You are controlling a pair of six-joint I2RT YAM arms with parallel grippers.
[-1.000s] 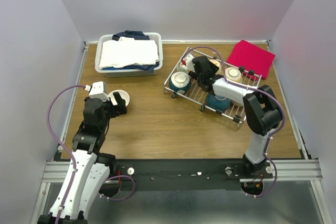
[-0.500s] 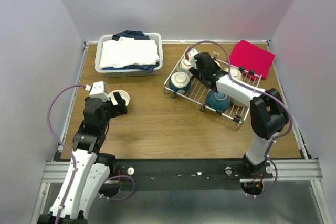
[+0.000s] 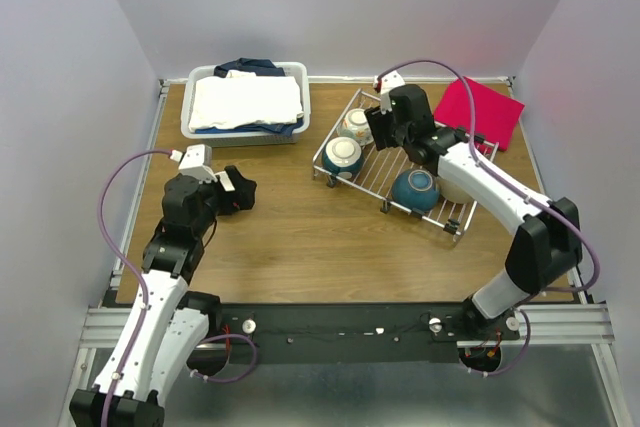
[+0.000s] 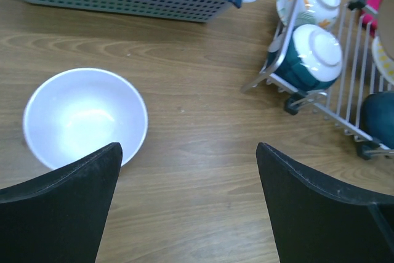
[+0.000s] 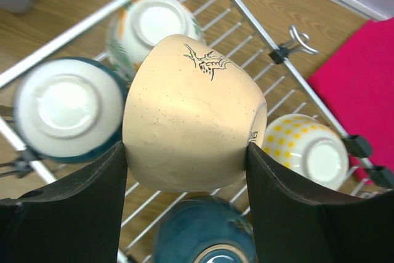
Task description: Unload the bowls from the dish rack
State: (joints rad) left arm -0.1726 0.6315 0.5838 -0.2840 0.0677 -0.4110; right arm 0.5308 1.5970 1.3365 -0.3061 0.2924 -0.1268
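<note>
Five bowls [image 5: 61, 106] sit upturned in the dish rack [image 5: 246, 10]; right gripper [image 5: 184, 147] clamps one cream bowl [image 5: 191, 90] above it; left gripper [image 4: 188, 152], jaws apart, hovers by one white bowl [image 4: 83, 115] toward the table's [image 4: 203, 207] left edge.

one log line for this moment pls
right end effector: shut on cream bowl, above dish rack | left end effector: open, by white bowl on table

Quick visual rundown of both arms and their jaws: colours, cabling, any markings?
The two match. The left arm and right arm have white link shells with black joint housings. A purple cable loops loosely along each, running to a small white camera block at the wrist. The jaws are plain matte black, broad and flat, with curved inner edges. No markings are legible.
</note>
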